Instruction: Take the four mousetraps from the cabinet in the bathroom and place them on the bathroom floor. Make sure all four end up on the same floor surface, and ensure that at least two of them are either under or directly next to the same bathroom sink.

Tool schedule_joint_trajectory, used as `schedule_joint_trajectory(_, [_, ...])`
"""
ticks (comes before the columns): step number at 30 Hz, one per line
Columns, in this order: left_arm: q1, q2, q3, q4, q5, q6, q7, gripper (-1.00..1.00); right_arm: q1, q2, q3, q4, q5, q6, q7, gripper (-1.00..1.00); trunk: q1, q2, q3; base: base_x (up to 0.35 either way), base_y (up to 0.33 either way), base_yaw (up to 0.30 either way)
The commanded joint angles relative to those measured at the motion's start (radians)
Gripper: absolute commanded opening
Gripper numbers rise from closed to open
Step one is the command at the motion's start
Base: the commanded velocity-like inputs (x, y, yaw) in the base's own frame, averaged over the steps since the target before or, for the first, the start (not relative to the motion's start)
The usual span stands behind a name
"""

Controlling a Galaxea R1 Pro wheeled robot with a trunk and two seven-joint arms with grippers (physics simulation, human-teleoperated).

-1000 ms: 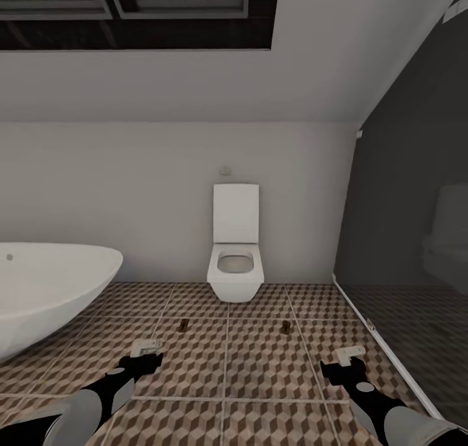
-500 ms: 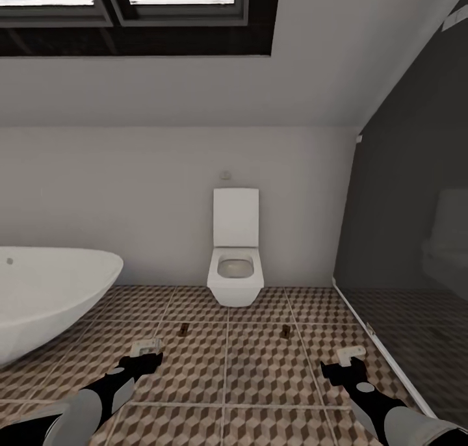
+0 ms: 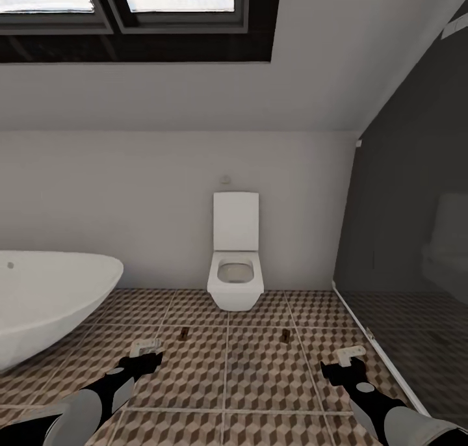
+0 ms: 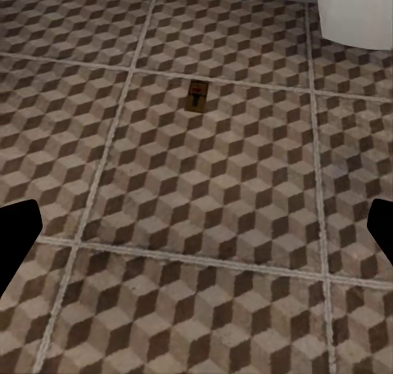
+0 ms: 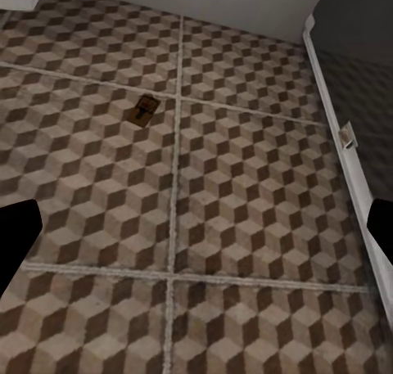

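Two mousetraps lie on the bathroom floor (image 3: 227,368) in front of the toilet, one to the left (image 3: 184,333) and one to the right (image 3: 285,333). The left wrist view looks down on a mousetrap (image 4: 196,96) flat on the tiles, and so does the right wrist view (image 5: 145,110). My left gripper (image 3: 144,355) and right gripper (image 3: 348,361) hover low over the tiles, short of the traps, both open with nothing between their dark fingertips (image 4: 16,235) (image 5: 16,231). The cabinet and the sink are out of view.
A white toilet (image 3: 235,264) hangs on the far wall, dead ahead. An oval white bathtub (image 3: 45,296) fills the left side. A dark glass partition (image 3: 409,238) with a white floor sill (image 5: 344,145) closes off the right. Open tiles lie between my arms.
The whole head view has shifted: toilet, tub and traps sit slightly lower in the picture, so the camera moved. Both grippers keep their places and stay open.
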Motion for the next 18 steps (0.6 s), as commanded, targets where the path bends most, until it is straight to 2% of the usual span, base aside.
schedule_joint_trajectory(1, [-0.001, 0.0, 0.008, 0.001, -0.004, -0.003, -0.003, 1.0, 0.0, 0.0, 0.009, 0.0, -0.008, -0.002, -0.003, 1.0, -0.004, 0.007, 0.002, 0.0, 0.0, 0.0])
schedule_joint_trajectory(18, [-0.001, 0.0, 0.008, 0.001, -0.005, -0.003, -0.003, 1.0, 0.0, 0.0, 0.009, 0.0, -0.008, -0.002, -0.002, 1.0, -0.069, 0.126, 0.055, 0.0, 0.0, 0.0])
